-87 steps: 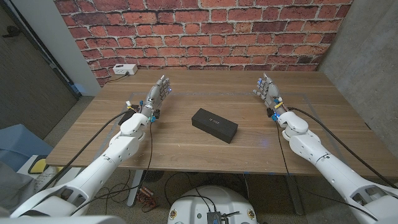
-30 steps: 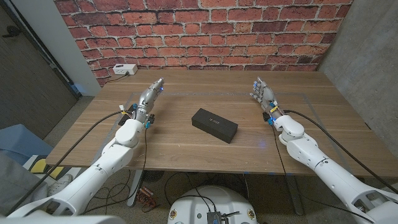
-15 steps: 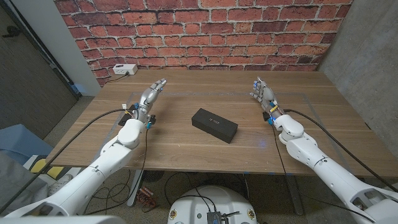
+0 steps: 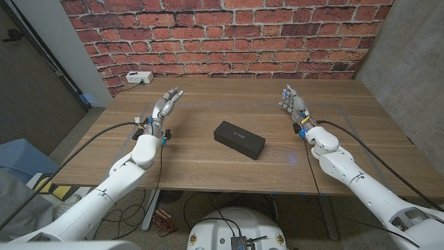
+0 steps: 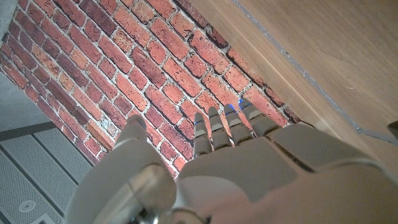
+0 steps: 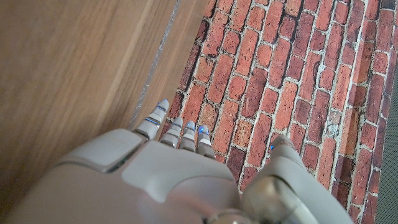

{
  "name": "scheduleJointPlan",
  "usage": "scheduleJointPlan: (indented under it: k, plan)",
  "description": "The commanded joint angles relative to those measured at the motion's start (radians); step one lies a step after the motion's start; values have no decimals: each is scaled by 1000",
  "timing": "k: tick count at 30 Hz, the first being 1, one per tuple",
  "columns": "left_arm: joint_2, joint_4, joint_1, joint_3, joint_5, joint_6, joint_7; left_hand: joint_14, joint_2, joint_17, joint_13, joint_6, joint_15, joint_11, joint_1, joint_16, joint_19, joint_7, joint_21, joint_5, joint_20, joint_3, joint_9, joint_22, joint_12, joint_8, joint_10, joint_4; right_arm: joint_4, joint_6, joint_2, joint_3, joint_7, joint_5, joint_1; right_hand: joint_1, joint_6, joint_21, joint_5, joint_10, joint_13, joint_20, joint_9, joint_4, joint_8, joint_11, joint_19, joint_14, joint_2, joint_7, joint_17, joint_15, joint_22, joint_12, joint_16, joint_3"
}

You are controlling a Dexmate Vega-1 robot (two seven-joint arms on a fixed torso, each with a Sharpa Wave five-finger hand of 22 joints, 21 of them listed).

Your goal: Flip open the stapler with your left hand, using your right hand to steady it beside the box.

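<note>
Flat black rectangular box (image 4: pixel 239 139) at frame centre on wooden tabletop (image 4: pixel 208 163), well apart from left hand (image 4: pixel 165 104) and right hand (image 4: pixel 293 101); fingers apart, holding nothing.

Right hand (image 6: pixel 149 180): grey back of the hand, fingers (image 6: pixel 155 119) stretched out together, thumb (image 6: pixel 280 171) set apart; nothing held.
Surface (image 6: pixel 68 68): brown wood grain beside the hand, a thin pale line running along it.
Brick wall (image 6: pixel 273 68): red bricks, pale mortar, beyond the fingertips.
</note>
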Motion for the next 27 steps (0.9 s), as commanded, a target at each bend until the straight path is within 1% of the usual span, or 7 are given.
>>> scheduleJointPlan:
  k: [1,5,10,12,16,19,27]
  plan:
    - [21,-88,34,-4,119,124,109,3,-17,3,5,-14,-29,11,-2,-5,2,-4,3,1,9,0,3,2,-9,-4,-23,-8,3,-2,-10,0,10,-1,0,6,1,1,3,0,1,-2,3,-3,1,0,-5,-6,6,-1,2,-5,1,3,7,1]
    - [32,-111,38,4,144,167,111,-7,-19,4,6,-40,-28,-7,0,-8,-1,-6,1,2,8,-1,4,2,-14,-9,-44,-8,10,-1,-12,2,15,3,0,6,0,1,3,-2,1,-3,3,-3,0,1,-6,-6,7,-1,1,-5,1,3,7,1]
    - [30,-119,37,14,177,200,137,-15,-18,5,8,-65,-26,17,1,-10,-2,-4,0,5,7,-1,5,3,-31,-9,-109,-7,16,4,-13,6,19,8,-2,7,-1,1,3,-1,0,-3,3,-3,0,0,-6,-7,8,-1,0,-6,1,3,7,1]
    - [23,-125,38,20,207,226,168,-26,-18,5,9,-74,-21,18,1,-12,-2,8,0,5,7,-1,5,3,-30,-9,-119,-6,16,6,-13,8,19,9,-4,6,-1,1,3,-1,0,-3,3,-3,0,0,-6,-7,9,-2,-1,-6,1,3,7,1]
    - [17,-137,39,26,234,259,195,-60,-17,7,12,-73,-13,16,-1,-17,-9,29,-2,6,-17,-2,5,4,-16,-2,-106,-3,17,8,-14,11,19,12,-6,6,-1,1,3,-1,0,-3,3,-4,0,0,-6,-7,8,-1,-1,-6,1,3,7,1]
    - [14,-145,40,30,250,287,211,-59,-16,8,13,-71,-15,17,-2,-14,-7,39,-1,6,-21,-2,5,4,-11,-1,-98,-2,17,7,-14,11,19,13,-6,6,-1,1,3,-1,-1,-3,3,-4,0,-2,-6,-7,8,-2,-2,-6,1,3,7,0]
    - [18,-168,50,29,272,351,234,-12,-13,9,16,-53,-25,11,-1,6,16,41,8,6,-24,-2,5,5,7,8,-61,-1,38,21,-3,12,26,20,0,5,-1,2,3,-1,-2,-3,3,-5,0,0,-6,-7,8,-2,-3,-6,1,3,8,0]
